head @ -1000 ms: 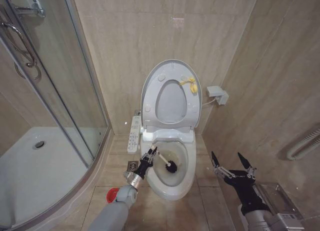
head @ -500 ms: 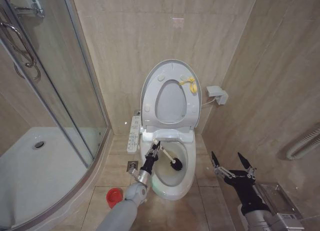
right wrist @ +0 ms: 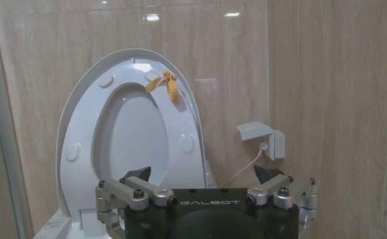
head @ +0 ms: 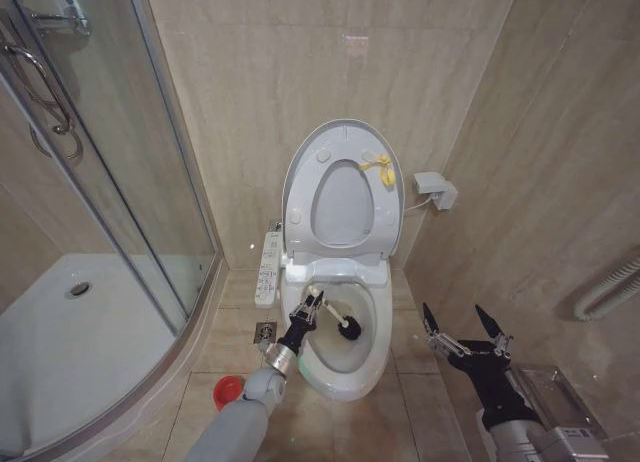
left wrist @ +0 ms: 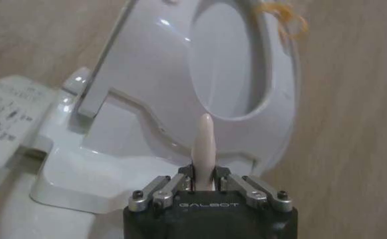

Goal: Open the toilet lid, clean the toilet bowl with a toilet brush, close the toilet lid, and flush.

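Scrubbing stage: brush head down in the bowl, lid up.

From my left: shower tray (head: 60,332) and glass door; red brush holder (head: 229,390) on the floor beside the toilet. My left tool (head: 306,313) is clamped on the toilet brush (head: 333,316) handle over the bowl's near-left rim, its dark head resting inside the toilet bowl (head: 345,367) around the middle. Toilet lid (head: 300,172) stands upright against the wall with the seat, yellow tag near the top. My right tool (head: 463,334) hangs idle, jaws spread and empty, right of the toilet. Risks as I judge them: the thin handle twisting in the grip under side load, and my wrist clipping the rim or flicking water out.
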Robot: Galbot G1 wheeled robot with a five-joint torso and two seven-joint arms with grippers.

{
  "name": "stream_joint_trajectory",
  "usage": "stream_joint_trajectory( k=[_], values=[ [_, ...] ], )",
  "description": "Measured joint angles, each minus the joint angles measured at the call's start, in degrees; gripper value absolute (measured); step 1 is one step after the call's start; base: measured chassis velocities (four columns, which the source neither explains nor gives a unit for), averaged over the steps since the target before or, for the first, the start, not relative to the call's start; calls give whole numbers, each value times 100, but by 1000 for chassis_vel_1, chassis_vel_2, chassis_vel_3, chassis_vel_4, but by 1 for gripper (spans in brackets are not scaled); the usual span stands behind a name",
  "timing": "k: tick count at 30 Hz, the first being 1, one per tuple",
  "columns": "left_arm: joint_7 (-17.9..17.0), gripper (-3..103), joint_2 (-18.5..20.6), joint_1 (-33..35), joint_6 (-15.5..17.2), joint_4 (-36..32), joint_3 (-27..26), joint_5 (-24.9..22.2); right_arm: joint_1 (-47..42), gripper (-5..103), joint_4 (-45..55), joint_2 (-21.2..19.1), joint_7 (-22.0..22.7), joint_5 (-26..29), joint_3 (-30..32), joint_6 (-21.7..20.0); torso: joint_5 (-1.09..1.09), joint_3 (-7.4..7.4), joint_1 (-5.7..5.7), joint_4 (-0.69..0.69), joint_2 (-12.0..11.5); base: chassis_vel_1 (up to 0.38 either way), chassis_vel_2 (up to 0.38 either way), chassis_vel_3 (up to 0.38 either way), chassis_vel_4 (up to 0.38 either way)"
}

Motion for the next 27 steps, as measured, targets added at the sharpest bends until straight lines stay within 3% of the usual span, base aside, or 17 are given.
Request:
stream_joint_trajectory(
  k=[5,7,11,13,14,18,20,23,27],
  values=[
    [-19,19,-183,9,200,-314,108,-1076,0,100,0,0,0,0,0,0,0,0,0,0,0,0,0,0,0],
    [10,19,-205,10,211,-345,118,-1168,0,100,0,0,0,0,0,0,0,0,0,0,0,0,0,0,0],
    [151,19,-205,5,169,-251,106,-980,0,100,0,0,0,0,0,0,0,0,0,2,0,0,0,0,0],
    [226,19,-183,6,59,-84,34,-551,0,100,0,0,0,0,0,0,0,0,0,2,0,0,0,0,0],
    [226,19,-183,6,59,-84,34,-551,0,100,0,0,0,0,0,0,0,0,0,2,0,0,0,0,0],
    [217,19,-166,-11,-225,219,-164,536,0,100,0,0,0,0,0,0,0,-1,0,2,0,0,0,0,0],
    [197,19,-177,-26,-275,271,-198,681,0,100,0,0,0,0,0,0,0,0,0,2,0,0,0,0,0],
    [173,19,-218,-58,-298,305,-214,654,0,100,0,0,0,0,0,0,0,0,0,1,0,0,0,0,0],
    [187,19,-421,-165,-244,257,-156,-337,0,100,0,0,0,0,0,0,0,0,0,0,0,0,0,0,0]
  ],
)
